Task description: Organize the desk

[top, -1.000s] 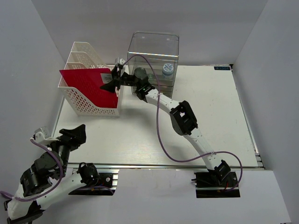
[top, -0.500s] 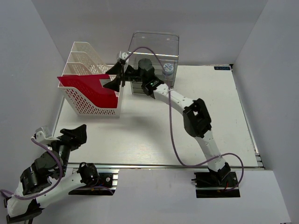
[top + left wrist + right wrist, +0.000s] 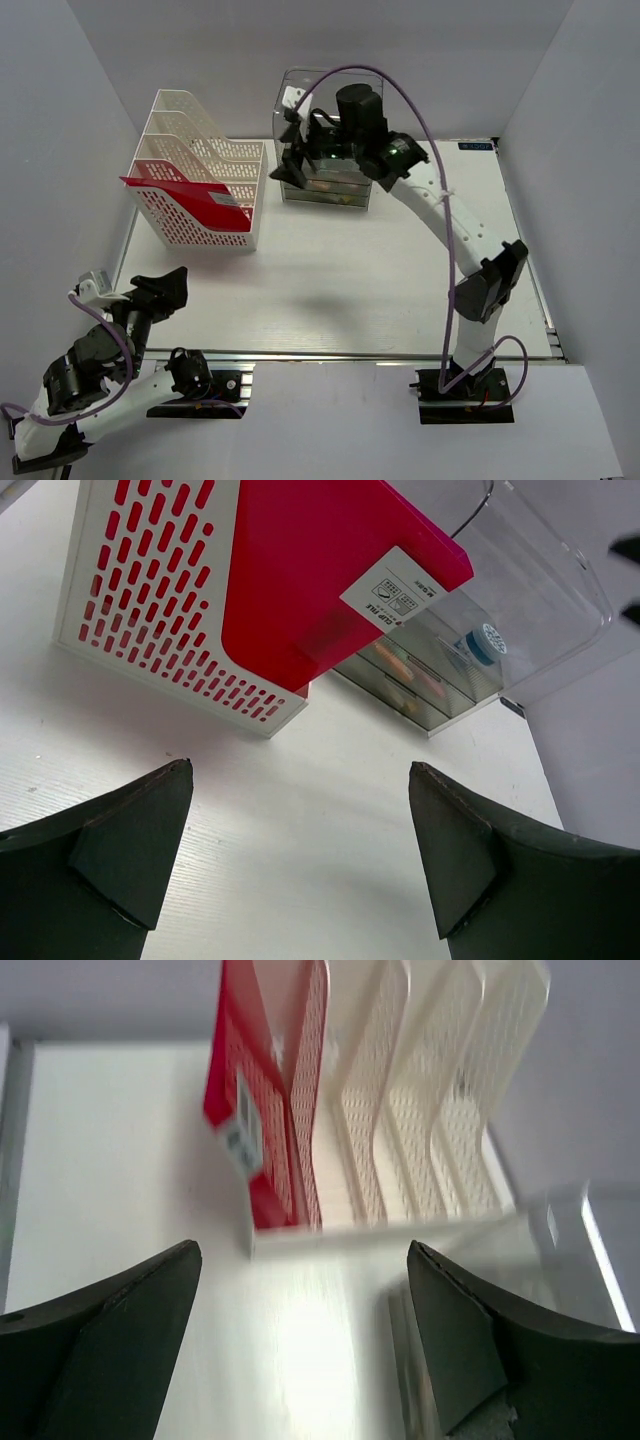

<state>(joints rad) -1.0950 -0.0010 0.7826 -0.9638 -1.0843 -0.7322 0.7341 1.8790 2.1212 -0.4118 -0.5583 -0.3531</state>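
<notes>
From above, the white tabletop (image 3: 350, 280) is seen ahead of both bases, with the red folder (image 3: 185, 195) slotted in the rack (image 3: 215, 165). Left wrist: left jaws spread, empty. Right wrist: right jaws spread too. Filing looks finished, so a retreat is probably called for.

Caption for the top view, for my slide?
Red folder in the white rack; open right gripper near the clear drawer box.

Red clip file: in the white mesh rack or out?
In. The red plastic clip file sits in the white mesh file rack, in the slot nearest the arms; the other slots look empty.
</notes>
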